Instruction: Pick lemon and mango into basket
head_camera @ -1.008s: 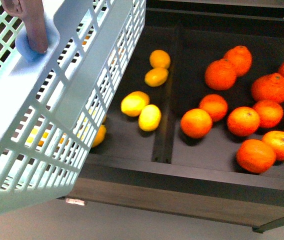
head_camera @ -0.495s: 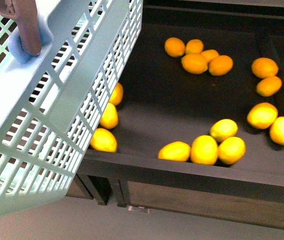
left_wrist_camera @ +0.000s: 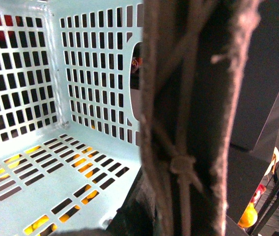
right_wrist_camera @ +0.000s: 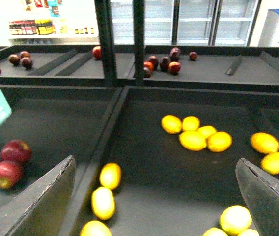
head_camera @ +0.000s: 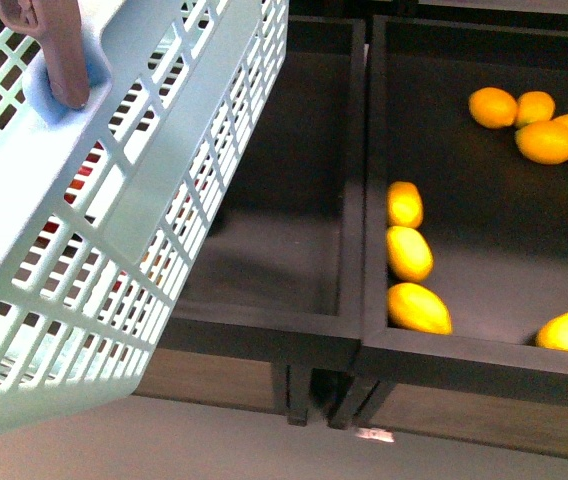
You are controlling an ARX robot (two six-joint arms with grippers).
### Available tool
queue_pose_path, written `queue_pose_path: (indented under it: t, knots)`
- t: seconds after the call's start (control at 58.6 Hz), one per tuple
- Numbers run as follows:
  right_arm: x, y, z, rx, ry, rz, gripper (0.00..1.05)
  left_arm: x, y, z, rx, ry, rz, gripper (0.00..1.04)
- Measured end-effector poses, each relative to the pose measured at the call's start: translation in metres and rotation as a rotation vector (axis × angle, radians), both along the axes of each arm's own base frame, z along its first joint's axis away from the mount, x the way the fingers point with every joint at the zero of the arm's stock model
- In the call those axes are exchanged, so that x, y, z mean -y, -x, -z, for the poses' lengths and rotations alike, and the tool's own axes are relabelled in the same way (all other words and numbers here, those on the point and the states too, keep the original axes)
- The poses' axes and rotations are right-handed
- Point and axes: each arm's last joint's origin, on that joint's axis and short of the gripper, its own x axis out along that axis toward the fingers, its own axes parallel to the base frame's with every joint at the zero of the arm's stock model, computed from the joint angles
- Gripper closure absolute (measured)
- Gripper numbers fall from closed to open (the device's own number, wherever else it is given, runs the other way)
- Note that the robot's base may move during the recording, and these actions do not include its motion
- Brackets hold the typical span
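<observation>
— Well, where does the lemon lie, and which way does it point?

— Lower centre-right of the front view. The lemon (head_camera: 419, 307) rests on the dark bin floor (head_camera: 484, 240), just beside the divider wall (head_camera: 365, 200). Its long axis slants from upper left to lower right. Two more lemons (head_camera: 409, 252) line up above it along the same wall, their long axes nearly up-and-down in the frame.

— And the basket?

— The basket (head_camera: 114, 250) fills the left of the front view. It is tilted, and its long slotted side runs from upper right down to lower left. The divider wall stands between it and the lemon.

— Other items?

— A lemon cluster (head_camera: 534, 125) at upper right. Red apples (right_wrist_camera: 7, 162) lie in the neighbouring bin, at the left of the right wrist view.

— Grippers?

— The right gripper (right_wrist_camera: 155, 167) has its fingers spread wide, holding nothing. A dark blurred mass (left_wrist_camera: 193, 123) blocks part of the left wrist view, but the left gripper is holding the basket.
</observation>
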Motion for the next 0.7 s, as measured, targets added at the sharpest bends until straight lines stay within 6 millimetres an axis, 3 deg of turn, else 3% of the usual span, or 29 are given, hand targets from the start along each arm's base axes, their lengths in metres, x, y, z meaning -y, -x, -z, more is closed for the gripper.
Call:
queue_pose_path:
  t: [0.7]
  knots:
    - [0.0,-0.0001,0.0001,-0.001,0.0,-0.002,0.09,-0.0003,0.0004,-0.0004,0.001,0.004,0.009,1.0]
